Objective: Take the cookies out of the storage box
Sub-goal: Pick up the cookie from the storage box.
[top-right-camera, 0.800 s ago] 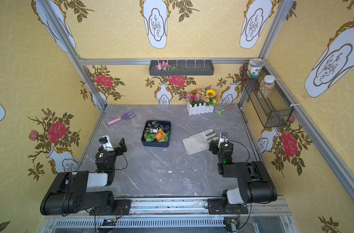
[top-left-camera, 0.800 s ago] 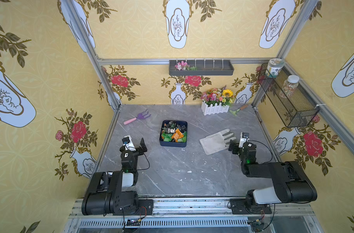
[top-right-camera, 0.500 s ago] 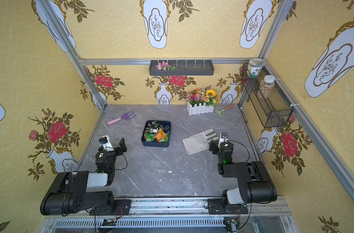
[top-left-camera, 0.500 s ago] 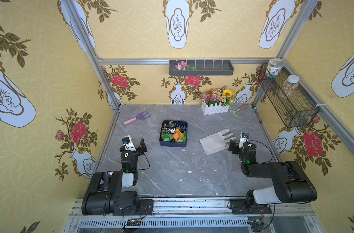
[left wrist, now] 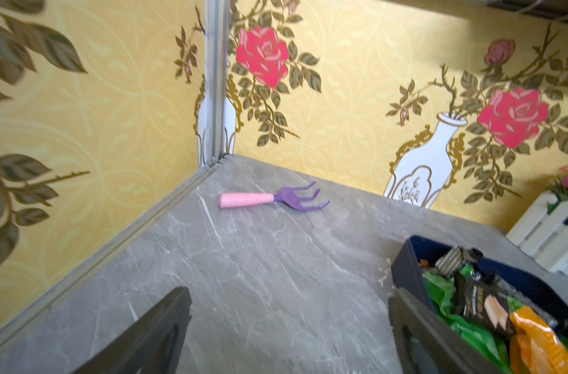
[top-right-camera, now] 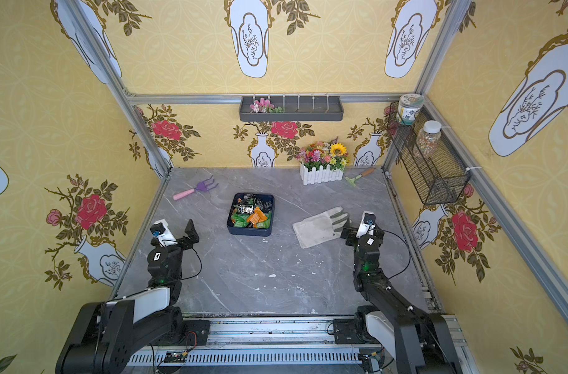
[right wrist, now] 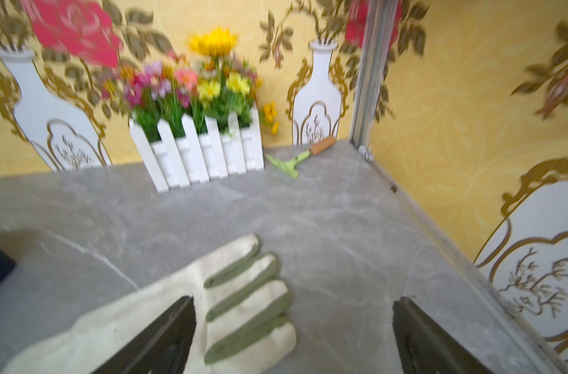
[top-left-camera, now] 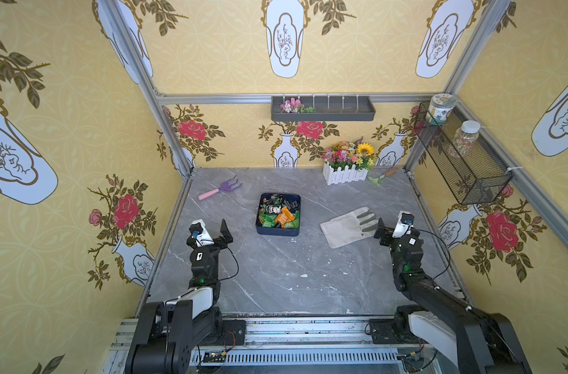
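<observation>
The storage box sits on the grey bench just above the middle in both top views, heaped with the cookies (green, orange and black packets). Lower left of it, the left gripper is spread wide and empty. The right gripper, equally spread and empty, is by the fingertips of a glove at centre right.
</observation>
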Controlling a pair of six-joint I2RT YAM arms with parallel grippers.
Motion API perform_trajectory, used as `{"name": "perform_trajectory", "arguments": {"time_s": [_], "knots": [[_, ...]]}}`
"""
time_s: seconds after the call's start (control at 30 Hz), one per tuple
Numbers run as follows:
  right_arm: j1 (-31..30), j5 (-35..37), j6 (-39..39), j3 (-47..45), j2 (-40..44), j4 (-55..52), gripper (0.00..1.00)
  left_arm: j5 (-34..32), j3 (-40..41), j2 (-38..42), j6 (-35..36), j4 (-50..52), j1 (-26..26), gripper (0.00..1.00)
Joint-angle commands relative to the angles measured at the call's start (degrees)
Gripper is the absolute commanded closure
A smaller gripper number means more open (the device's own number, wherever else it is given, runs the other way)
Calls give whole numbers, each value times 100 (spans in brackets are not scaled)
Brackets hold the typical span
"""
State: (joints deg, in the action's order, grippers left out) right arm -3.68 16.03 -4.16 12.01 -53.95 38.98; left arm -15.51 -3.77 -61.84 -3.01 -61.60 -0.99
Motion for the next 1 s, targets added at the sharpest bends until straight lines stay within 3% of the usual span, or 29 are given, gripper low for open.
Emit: {"name": "perform_trajectory", "arguments": {"time_s": [0.0,0.1,0.17,0.27,0.33,0.4,0.53,0.63,0.7,0.83,0.97], "knots": [[7,454,-771,328,586,-1268,3,-632,-349,557,-298,1207,90,0],[8,915,-2013,535,801,-1986,3,-1638,-864,1107,-2027,2741,71,0],[40,834,-2213,596,856,-2361,3,-1750,-1006,1354,-2555,3462,65,0],[52,374,-2714,948,791,-3372,3,-1180,-888,1612,-2958,3608,-11,0],[52,-241,-3016,1342,529,-4055,3,-430,-805,1662,-3163,3472,-85,0],[38,-939,-3076,1798,130,-4716,3,-154,-945,1566,-3472,3847,-83,0],[-321,-1730,-2973,2546,-748,-5507,3,865,-1221,1176,-3672,4086,-40,2],[-1031,-1514,-2806,2896,-1124,-5655,3,1105,-1448,986,-3820,4296,248,4],[-1496,-1108,-2844,3109,-1345,-5734,3,1021,-1688,847,-3655,4547,624,4],[-2032,-962,-2825,3622,-1927,-5838,3,619,-2553,258,-2785,5400,1581,6],[-2232,-970,-2808,3982,-2317,-5867,3,546,-3313,-453,-2158,6065,1986,10]]}}
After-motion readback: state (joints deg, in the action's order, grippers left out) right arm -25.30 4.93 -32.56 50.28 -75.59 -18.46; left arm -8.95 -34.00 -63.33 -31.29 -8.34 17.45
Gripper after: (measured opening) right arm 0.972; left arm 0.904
